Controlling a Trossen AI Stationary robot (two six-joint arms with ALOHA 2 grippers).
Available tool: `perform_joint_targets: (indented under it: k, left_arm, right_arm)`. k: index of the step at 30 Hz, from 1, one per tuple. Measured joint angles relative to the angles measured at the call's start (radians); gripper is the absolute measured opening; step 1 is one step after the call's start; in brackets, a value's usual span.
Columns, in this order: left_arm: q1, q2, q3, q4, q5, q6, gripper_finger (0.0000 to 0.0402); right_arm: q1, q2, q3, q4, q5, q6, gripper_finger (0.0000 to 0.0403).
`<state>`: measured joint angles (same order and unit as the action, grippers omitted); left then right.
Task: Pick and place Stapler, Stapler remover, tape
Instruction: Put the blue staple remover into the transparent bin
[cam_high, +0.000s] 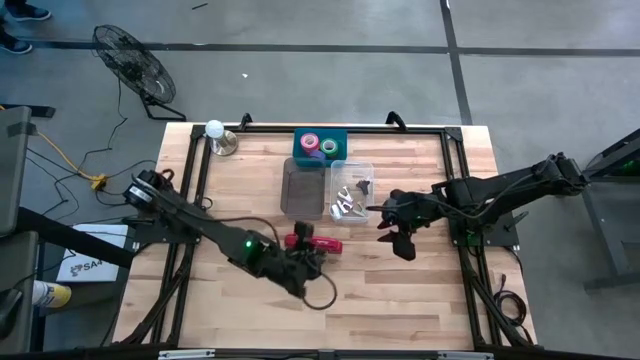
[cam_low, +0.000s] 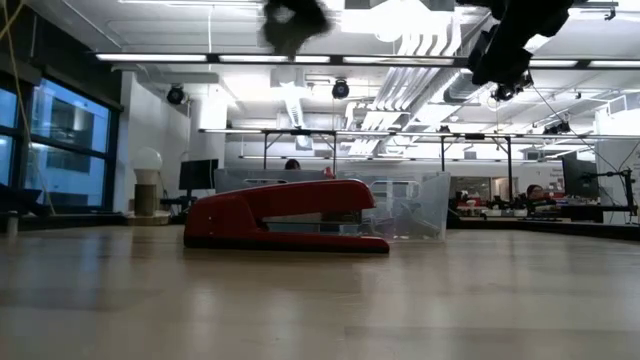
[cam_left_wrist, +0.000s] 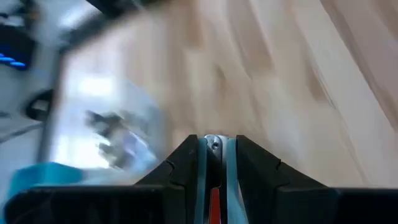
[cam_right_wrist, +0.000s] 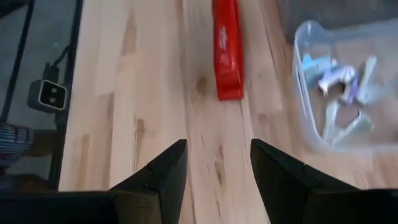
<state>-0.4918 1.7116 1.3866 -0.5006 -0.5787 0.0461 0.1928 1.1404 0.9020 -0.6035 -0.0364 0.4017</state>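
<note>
The stapler (cam_high: 314, 242) lies flat on the table (cam_high: 400, 310), long axis left-right, beside the clear bin (cam_high: 351, 190). Left gripper (cam_high: 312, 262) fingers nearly together, holding a small metal thing; right gripper (cam_right_wrist: 217, 163) fingers apart, empty.

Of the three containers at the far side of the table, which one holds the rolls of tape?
The small teal bin, farthest back. It holds the tape. The clear box holds metal pieces, and the dark tray looks empty.

Bare wood fills the lower table (cam_high: 400, 310). At the top centre, the clear bin (cam_high: 351, 190), dark tray (cam_high: 303, 187) and teal box (cam_high: 320, 146) crowd together; the stapler (cam_high: 314, 242) lies just below.
</note>
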Motion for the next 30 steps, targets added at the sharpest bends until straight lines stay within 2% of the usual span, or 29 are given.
perform_joint_targets:
  k: [7, 15, 30]
  left_arm:
    - [0.057, -0.001, 0.154, 0.065, -0.158, 0.002, 0.0080]
    - [0.109, -0.002, 0.207, 0.170, -0.245, 0.061, 0.0080]
    - [0.141, -0.002, 0.207, 0.434, -0.298, 0.163, 0.0080]
  right_arm:
    - [0.000, 0.000, 0.000, 0.186, 0.008, -0.126, 0.0167]
    - [-0.004, 0.000, 0.000, 0.365, 0.158, -0.202, 0.0167]
    - [-0.005, -0.001, 0.000, 0.373, 0.297, -0.250, 0.0167]
